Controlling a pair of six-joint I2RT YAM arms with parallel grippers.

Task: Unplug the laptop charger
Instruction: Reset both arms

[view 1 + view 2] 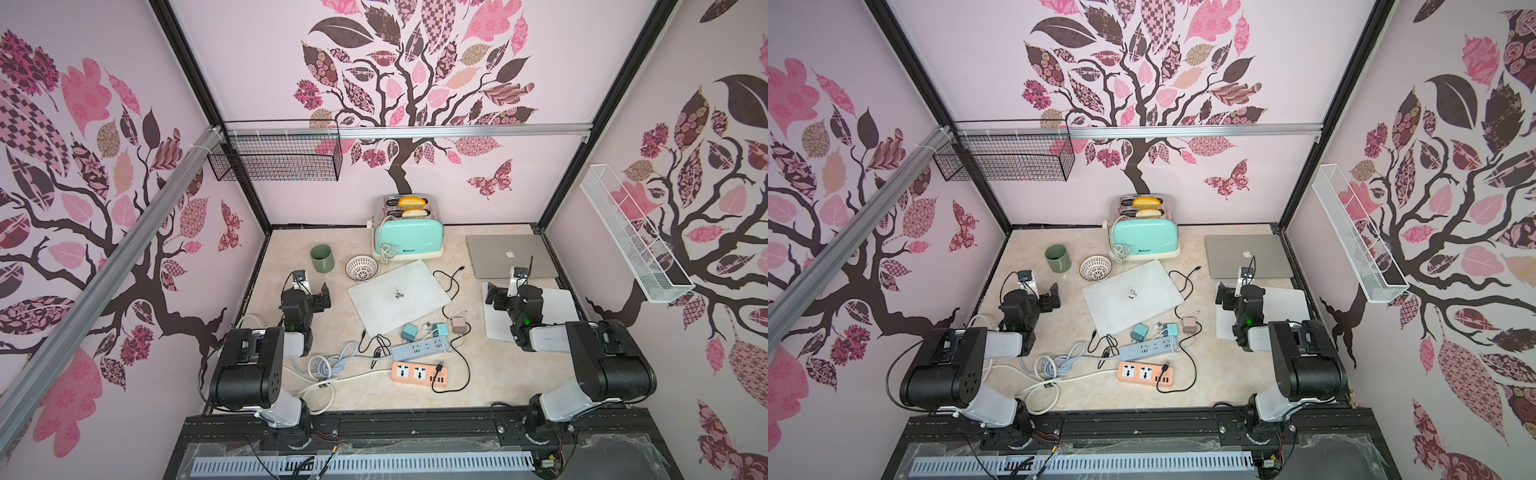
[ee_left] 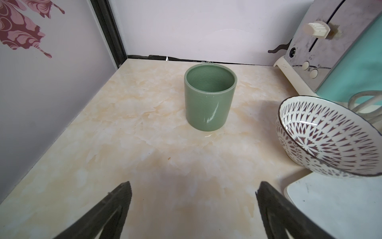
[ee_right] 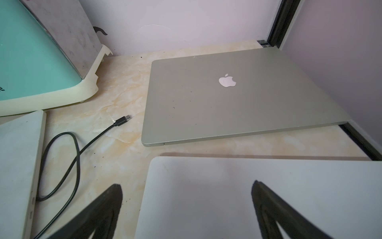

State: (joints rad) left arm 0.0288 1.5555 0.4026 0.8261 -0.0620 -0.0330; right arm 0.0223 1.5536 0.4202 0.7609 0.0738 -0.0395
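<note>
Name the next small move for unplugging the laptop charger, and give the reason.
Probably draw the right gripper toward the adapters plugged into the grey power strip. Its jaws stand open and empty over a white laptop, away from the strip, so nothing is grasped yet. Which adapter is the laptop's, I cannot tell.

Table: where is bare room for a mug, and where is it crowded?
Free: between the orange power strip and the front right corner of the table; also between the green cup, the back wall and the toaster. Crowded: around the grey power strip, with chargers and cables.
</note>
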